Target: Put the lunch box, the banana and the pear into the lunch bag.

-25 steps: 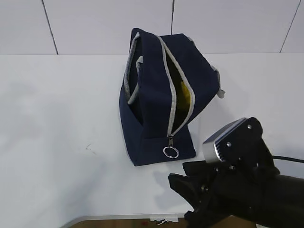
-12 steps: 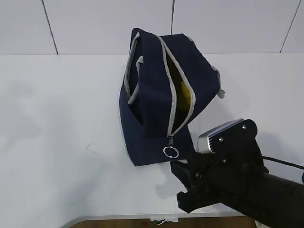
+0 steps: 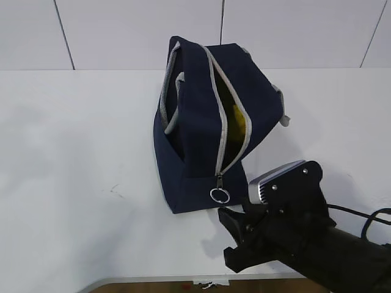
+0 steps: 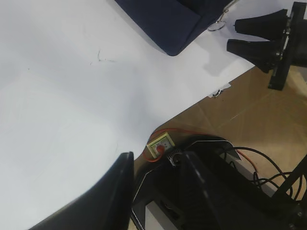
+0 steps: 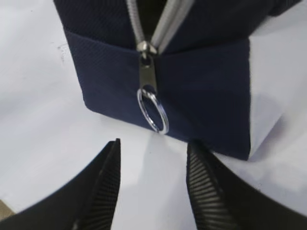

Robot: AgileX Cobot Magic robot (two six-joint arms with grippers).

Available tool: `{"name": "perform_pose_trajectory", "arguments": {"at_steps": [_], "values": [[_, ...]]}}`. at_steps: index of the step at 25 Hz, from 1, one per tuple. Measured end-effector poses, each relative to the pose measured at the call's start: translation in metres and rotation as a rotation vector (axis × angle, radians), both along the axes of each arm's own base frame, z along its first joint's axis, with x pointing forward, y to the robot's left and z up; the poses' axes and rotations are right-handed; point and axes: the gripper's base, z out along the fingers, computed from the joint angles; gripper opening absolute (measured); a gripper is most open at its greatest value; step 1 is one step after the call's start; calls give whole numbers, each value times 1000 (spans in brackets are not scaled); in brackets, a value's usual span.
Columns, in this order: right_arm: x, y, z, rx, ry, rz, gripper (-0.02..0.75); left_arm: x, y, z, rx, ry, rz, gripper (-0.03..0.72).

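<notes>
A plain white table [image 3: 73, 183] fills the scene, with a small dark scuff mark [image 3: 113, 190] on its left half. Behind its far edge stands a wall of pale panels [image 3: 134, 30] split by thin dark seams. In the left wrist view, brown flooring [image 4: 249, 124] shows below the near table edge, with black cables and a small yellow-framed box with a red button [image 4: 159, 145].

The lunch bag [image 3: 201, 159] stands near the middle of the table, slightly right of centre. Its long axis runs from far to near, angled a little rightward toward the near end. The zipper [image 3: 223, 131] runs along the top and lies open, the gap widest midway. A yellow fruit [image 3: 237, 119] shows inside the gap; which fruit it is cannot be told. The ring pull [image 5: 152, 111] hangs at the near end face, pointing toward the right gripper [image 5: 153, 184].

That gripper sits low over the table just near of the bag, its jaws apart, empty, the ring just beyond the fingertips and untouched. The left gripper [image 4: 156, 177] hangs past the near table edge, well left of the bag, jaws parted, holding nothing.
</notes>
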Motion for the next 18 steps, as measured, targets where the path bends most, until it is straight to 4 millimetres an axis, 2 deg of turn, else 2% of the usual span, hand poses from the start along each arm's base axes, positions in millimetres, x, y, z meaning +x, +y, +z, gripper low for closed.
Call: {"name": "perform_pose_trajectory", "arguments": {"at_steps": [10, 18], "values": [[6, 3, -14, 10, -61, -8, 351, -1, -1, 0, -16, 11, 2, 252], [16, 11, -9, 37, -95, -7, 351, -1, -2, 0, -23, 15, 0, 249]]}}
